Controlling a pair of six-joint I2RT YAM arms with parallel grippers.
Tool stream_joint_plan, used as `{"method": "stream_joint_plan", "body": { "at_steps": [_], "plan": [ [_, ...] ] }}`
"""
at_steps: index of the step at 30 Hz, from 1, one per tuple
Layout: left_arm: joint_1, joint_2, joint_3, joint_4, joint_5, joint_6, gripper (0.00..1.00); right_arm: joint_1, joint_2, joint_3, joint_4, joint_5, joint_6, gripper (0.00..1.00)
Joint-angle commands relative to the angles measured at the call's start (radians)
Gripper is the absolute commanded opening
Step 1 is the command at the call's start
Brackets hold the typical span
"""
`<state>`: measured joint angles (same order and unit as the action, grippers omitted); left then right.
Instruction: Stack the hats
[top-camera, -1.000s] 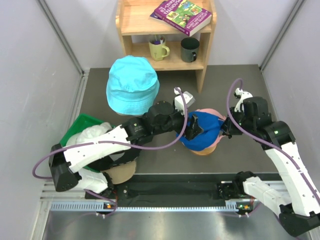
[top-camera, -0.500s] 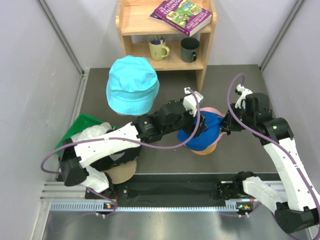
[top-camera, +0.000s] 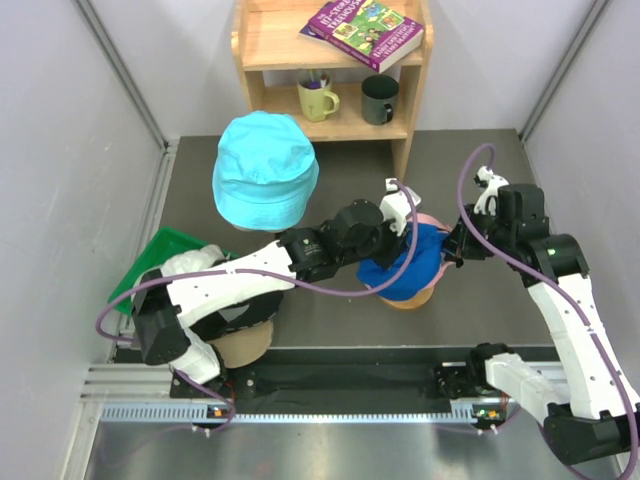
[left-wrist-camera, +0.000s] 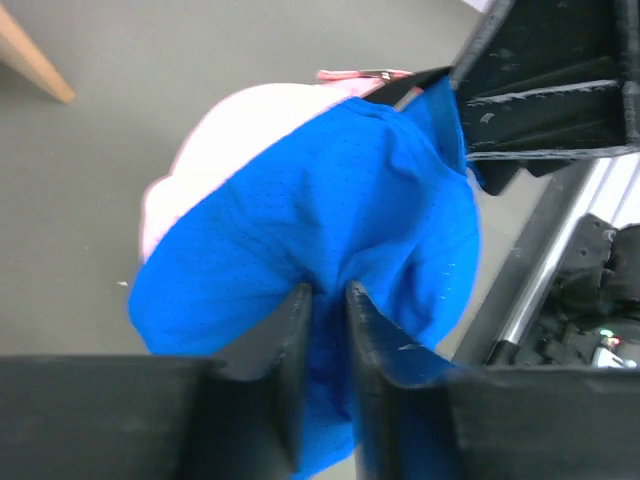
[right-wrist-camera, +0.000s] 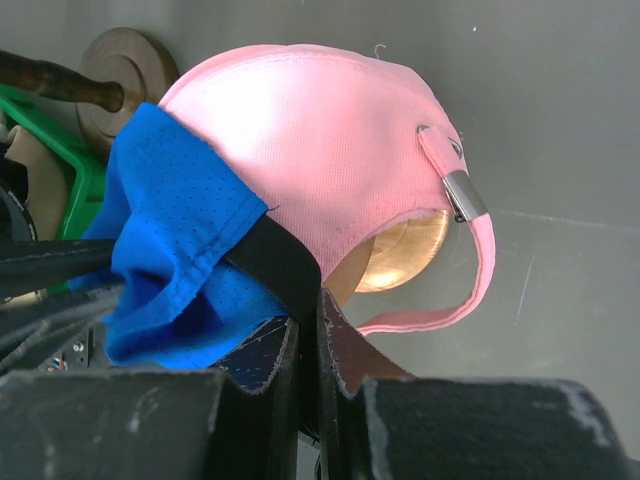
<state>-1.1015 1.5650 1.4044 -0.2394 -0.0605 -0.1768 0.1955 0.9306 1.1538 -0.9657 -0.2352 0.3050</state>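
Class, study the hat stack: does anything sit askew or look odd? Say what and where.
The royal blue cap lies crooked on the pink cap, bunched to one side where the left tool and right tool pinch it, leaving much pink crown uncovered.

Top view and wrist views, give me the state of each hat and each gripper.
pink cap: seated on the wooden stand, partly covered.
royal blue cap: draped partway over the pink cap, pinched by both grippers.
cyan bucket hat: apart, untouched.
left gripper: shut on the royal blue cap's fabric.
right gripper: shut on the royal blue cap's black band.
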Motion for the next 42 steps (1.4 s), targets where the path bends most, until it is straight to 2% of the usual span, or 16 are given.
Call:
{"method": "stream_joint_plan", "body": {
  "at_steps": [1, 2, 4, 8, 11, 12, 18, 24, 32, 37, 42],
  "plan": [
    [-0.003, -0.003, 0.030, 0.035, -0.045, 0.023, 0.16, -0.021, -0.007, 0.026, 0.047, -0.016, -0.024, 0.00],
    [-0.003, 0.000, 0.037, 0.031, -0.047, 0.026, 0.08, -0.021, -0.007, 0.026, 0.044, -0.019, -0.026, 0.00],
    [0.003, 0.013, 0.056, 0.017, -0.030, 0.028, 0.00, -0.021, -0.006, 0.032, 0.036, -0.038, -0.029, 0.00],
    [0.008, 0.043, 0.085, -0.006, -0.015, 0.022, 0.00, -0.021, -0.010, 0.044, 0.021, -0.085, -0.056, 0.04],
    [0.031, 0.066, 0.131, -0.056, -0.068, 0.011, 0.00, -0.019, -0.009, 0.063, -0.005, -0.173, -0.086, 0.18],
    [0.052, 0.075, 0.157, -0.069, -0.073, 0.013, 0.00, -0.019, -0.010, 0.069, -0.008, -0.217, -0.090, 0.27],
    [0.095, 0.073, 0.180, -0.060, -0.030, 0.031, 0.00, -0.021, -0.030, 0.096, 0.036, -0.323, -0.078, 0.62],
    [0.114, 0.064, 0.176, -0.070, -0.025, 0.030, 0.00, -0.042, -0.024, 0.096, 0.088, -0.322, -0.026, 0.78],
    [0.114, -0.062, 0.009, 0.070, 0.088, 0.095, 0.00, -0.149, -0.024, 0.103, 0.139, -0.306, 0.092, 0.81],
    [0.114, -0.111, -0.035, 0.088, 0.111, 0.105, 0.00, -0.154, -0.029, 0.058, 0.196, -0.340, 0.131, 0.73],
    [0.114, -0.106, -0.031, 0.094, 0.113, 0.097, 0.00, -0.154, -0.021, 0.057, 0.122, -0.297, 0.063, 0.64]
  ]
}}
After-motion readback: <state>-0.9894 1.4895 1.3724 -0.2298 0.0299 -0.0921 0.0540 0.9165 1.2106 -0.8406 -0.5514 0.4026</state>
